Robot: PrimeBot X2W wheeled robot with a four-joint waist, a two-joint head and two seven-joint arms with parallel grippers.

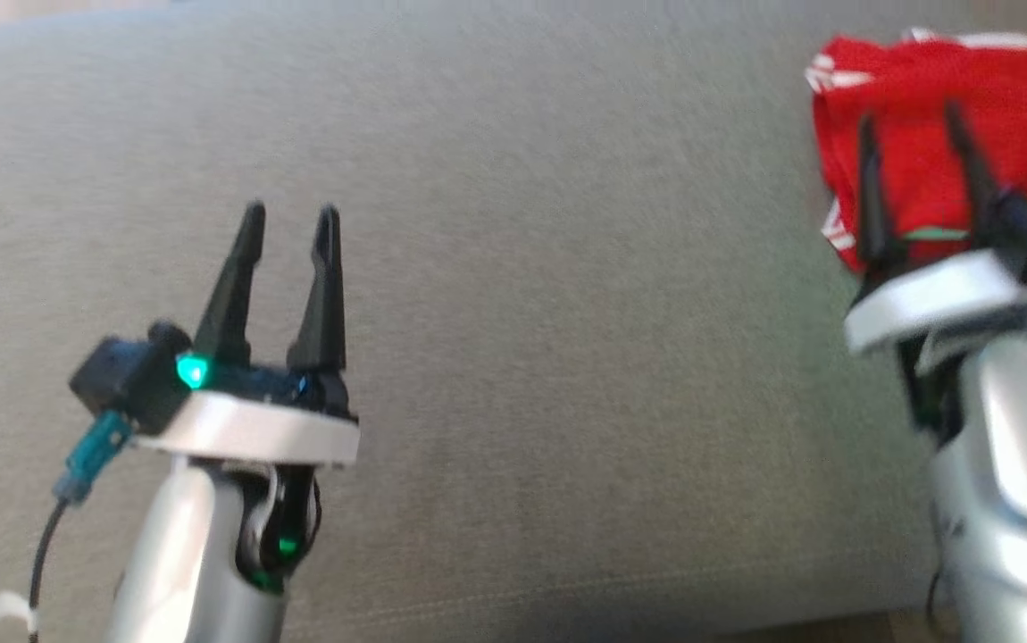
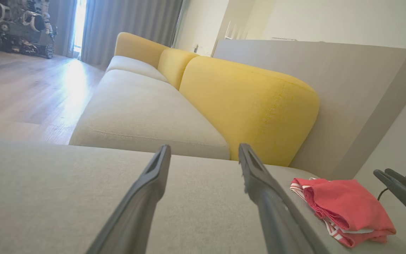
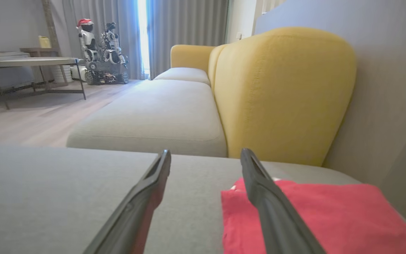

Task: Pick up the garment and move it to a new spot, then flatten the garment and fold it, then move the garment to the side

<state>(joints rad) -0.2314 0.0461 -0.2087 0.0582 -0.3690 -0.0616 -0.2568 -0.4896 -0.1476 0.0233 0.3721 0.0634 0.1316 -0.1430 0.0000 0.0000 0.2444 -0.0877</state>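
Garment of red cloth, white-striped trim (image 1: pixel 1014 98), folded and seemingly set aside just ahead of wide, empty right gripper (image 1: pixel 909 119); left gripper (image 1: pixel 291 212) likewise wide.

Daylight comes thru the gap in the curtains (image 2: pixel 125 28), blown out white in both wrist views, w/ a glare patch on the wood floor (image 2: pixel 30 95). Rest of the room is evenly lit, shadows soft. Head view is soft overall: right gripper (image 1: pixel 906 118) and garment (image 1: pixel 1014 89) are smeared, prob. motion blur; left gripper (image 1: pixel 291 212) is sharper. In the wrist views the fingers (image 3: pixel 273 218) are out of focus up close, w/ wide-angle stretch twd the edges.
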